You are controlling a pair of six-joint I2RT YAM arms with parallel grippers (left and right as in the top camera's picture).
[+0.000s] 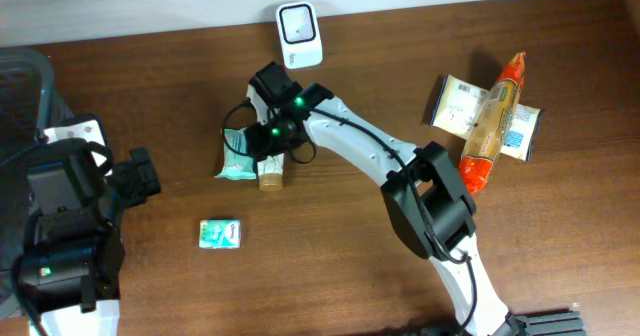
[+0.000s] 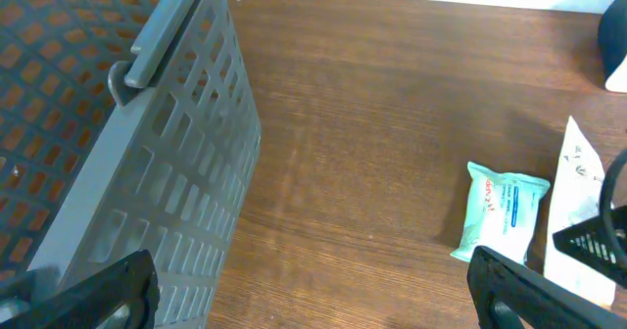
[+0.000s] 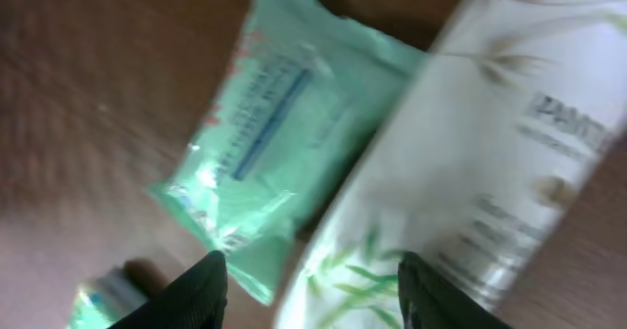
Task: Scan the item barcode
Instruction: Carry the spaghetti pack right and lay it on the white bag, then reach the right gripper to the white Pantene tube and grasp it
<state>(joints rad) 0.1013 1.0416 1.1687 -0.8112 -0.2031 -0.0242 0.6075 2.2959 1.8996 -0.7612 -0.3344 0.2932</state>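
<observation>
**Right arm over the tube, left arm idle**

The right arm's fingers (image 3: 211, 290) stand apart above the white Pantene tube (image 3: 470, 143), which lies flat on the counter (image 1: 400, 56) left of centre. One finger is over the tube. The other is over the edge of a green wipes packet (image 3: 274, 143), which lies against the tube's left side. Neither finger visibly presses on anything, and nothing is lifted.

The white barcode scanner (image 1: 299, 34) sits at the far edge of the counter, just beyond the tube and the right arm's wrist. A smaller green packet (image 1: 220, 233) lies nearer, apart from the pair. A cluster of snack packs (image 1: 490, 116) lies well to the right.

The left arm's fingers (image 2: 98, 295) are spread wide and hold nothing. They are at the left side, next to a grey plastic basket (image 2: 147, 172).
</observation>
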